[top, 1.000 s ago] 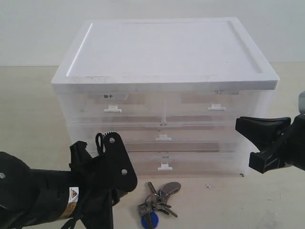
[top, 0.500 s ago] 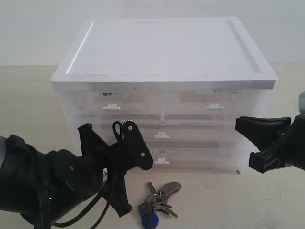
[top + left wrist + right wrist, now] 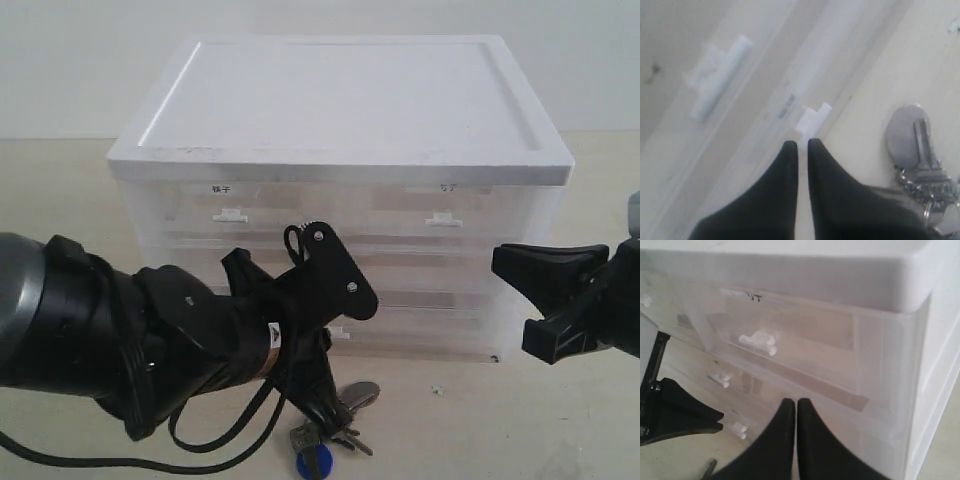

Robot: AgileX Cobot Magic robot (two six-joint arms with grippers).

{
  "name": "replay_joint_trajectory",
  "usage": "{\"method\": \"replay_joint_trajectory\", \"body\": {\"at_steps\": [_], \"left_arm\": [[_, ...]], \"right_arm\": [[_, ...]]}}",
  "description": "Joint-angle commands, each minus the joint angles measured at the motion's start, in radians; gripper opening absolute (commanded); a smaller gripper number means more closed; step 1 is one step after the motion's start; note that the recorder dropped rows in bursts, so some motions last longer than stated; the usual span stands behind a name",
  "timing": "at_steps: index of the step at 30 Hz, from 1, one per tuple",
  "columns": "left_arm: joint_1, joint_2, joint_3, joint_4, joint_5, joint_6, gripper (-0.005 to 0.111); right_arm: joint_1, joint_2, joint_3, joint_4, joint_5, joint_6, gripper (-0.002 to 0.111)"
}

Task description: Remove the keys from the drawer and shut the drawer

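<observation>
Fingers of the left arm, the left fingers (image 3: 792, 150), are drawn almost together with only a thin slit between the tips and nothing held in it. They point at the small white tab handle (image 3: 812, 117) of the lowest full-width drawer (image 3: 430, 335), with the tips just short of it. In the exterior view this arm reaches in from 8 o'clock and covers the middle of the cabinet's front.

The right fingers (image 3: 790, 407) are closed against each other, empty, and hang in the air clear of the cabinet (image 3: 350, 100), out at its 4 o'clock side. They face the half-width drawer with the fainter label (image 3: 440, 215).

The keys (image 3: 335, 425) lie on the desk (image 3: 480, 430) at 6 o'clock from the cabinet, just in front of its base and partly behind the left arm. Their round blue fob (image 3: 315, 462) is at the near end of the bunch. In the left wrist view they show just beside the fingers.

The drawer (image 3: 240, 215), with two dark characters on its label (image 3: 221, 188), sits at 10 o'clock on the cabinet's front. It looks pushed in, level with the drawer beside it.
</observation>
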Motion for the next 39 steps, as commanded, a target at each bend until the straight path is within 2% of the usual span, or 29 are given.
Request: {"method": "replay_joint_trajectory", "body": {"at_steps": [1,4,9,15,20,27,31,36,39], "left_arm": [[-0.004,0.022,-0.043,0.013,-0.008,-0.013,0.004],[-0.029,0.020,-0.038,0.013,-0.008,-0.013,0.004],[-0.123,-0.034,0.004,0.013,0.014,-0.005,0.004],[-0.240,-0.208,0.090,0.013,0.133,-0.006,0.004],[-0.249,-0.411,0.148,0.013,0.146,-0.043,0.004],[-0.249,-0.622,0.199,0.013,0.131,-0.043,0.004],[-0.249,-0.673,0.234,0.013,0.131,-0.043,0.004],[-0.249,-0.681,0.265,0.013,0.133,-0.043,0.004],[-0.249,-0.681,0.270,0.013,0.133,-0.043,0.004]], "right_arm": [[-0.001,0.000,-0.003,-0.024,-0.007,0.008,0.000],[-0.001,0.000,-0.003,-0.070,-0.007,0.019,0.000],[-0.001,0.000,-0.003,-0.281,0.008,0.035,0.000],[-0.001,0.002,-0.007,-0.295,0.119,0.039,0.000],[0.018,0.084,-0.041,-0.306,0.171,0.071,0.000],[0.163,0.279,-0.167,-0.302,0.316,0.032,0.000],[0.189,0.291,-0.212,-0.175,0.424,-0.085,0.000],[0.189,0.291,-0.213,0.195,0.434,-0.395,0.000],[0.191,0.291,-0.213,0.215,0.434,-0.407,0.000]]}}
